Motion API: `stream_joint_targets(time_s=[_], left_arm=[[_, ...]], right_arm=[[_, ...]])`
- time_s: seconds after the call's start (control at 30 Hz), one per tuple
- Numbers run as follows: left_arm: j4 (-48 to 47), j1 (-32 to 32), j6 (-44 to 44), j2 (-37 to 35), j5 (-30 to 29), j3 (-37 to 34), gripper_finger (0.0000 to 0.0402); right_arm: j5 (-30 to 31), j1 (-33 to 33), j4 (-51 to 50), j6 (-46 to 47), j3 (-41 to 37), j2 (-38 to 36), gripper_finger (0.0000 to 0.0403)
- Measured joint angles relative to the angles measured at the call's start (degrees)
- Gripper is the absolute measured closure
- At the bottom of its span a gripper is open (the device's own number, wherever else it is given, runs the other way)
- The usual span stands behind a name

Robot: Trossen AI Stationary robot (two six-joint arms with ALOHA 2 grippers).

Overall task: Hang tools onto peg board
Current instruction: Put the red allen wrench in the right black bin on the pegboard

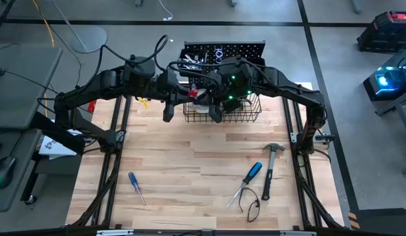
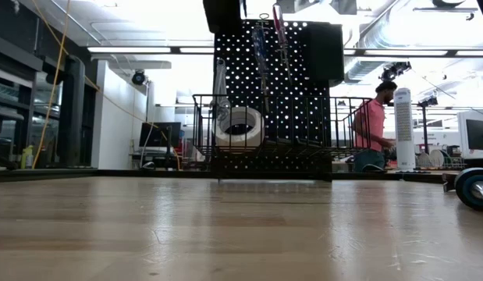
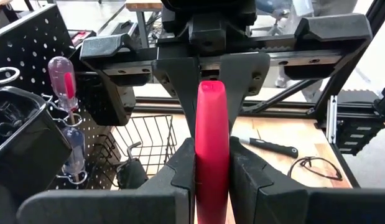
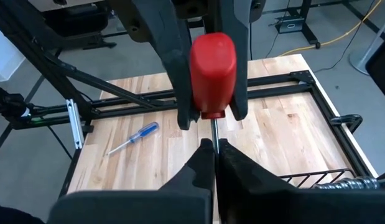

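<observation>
We see both arms meeting above the table's far side, just in front of the peg board and over its black wire basket. Between them they share a red-handled screwdriver: the left gripper has its fingers clamped on the sides of the red handle, while the right gripper is closed tight on the thin metal shaft just below that handle. In the low view a white tape roll sits in the basket, and slim tools hang on the upper part of the board. The left wrist view shows a clear-handled screwdriver already hanging on the board beside a black bin. On the pale wooden tabletop three tools lie well apart from the board: a blue-handled screwdriver near the left front, another blue-handled screwdriver toward the right, and a black-handled claw hammer just beside it. A dark loop of cord lies near the front edge. Beyond the table a person stands in the room.
</observation>
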Motion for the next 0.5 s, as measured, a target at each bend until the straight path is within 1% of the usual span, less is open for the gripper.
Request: stream_joint_targets(time_s=[0.13,0.17,0.2,0.3,0.37,0.43,0.5], left_arm=[[0.1,0.0,0.0,-0.2,0.0,0.0,0.0355],[0.2,0.1,-0.1,-0.3,-0.2,0.0,0.0346],[0.3,0.1,-0.3,-0.3,-0.8,0.0,0.0331],[-1.1,0.1,-1.1,-1.1,-3.6,0.0,0.0269],[-2.8,0.3,-0.5,-2.0,-4.6,0.0,0.0233],[-4.9,0.7,0.1,-3.0,-5.8,0.0,0.0207],[-6.8,1.1,0.1,-3.8,-7.1,0.0,0.0191]], right_arm=[[0.0,0.0,-0.4,0.8,0.2,-0.3,0.0402],[0.1,0.0,-0.8,1.1,0.7,-0.3,0.0402],[0.1,0.0,-1.0,1.6,1.1,-0.3,0.0402],[1.1,0.0,-3.8,2.5,3.3,-0.6,0.0402],[3.5,0.0,-6.9,2.3,5.3,-0.8,0.0403],[5.5,-0.3,-8.5,3.0,5.1,-1.7,0.0403],[5.8,-0.8,-8.7,4.0,4.0,-2.7,0.0403]])
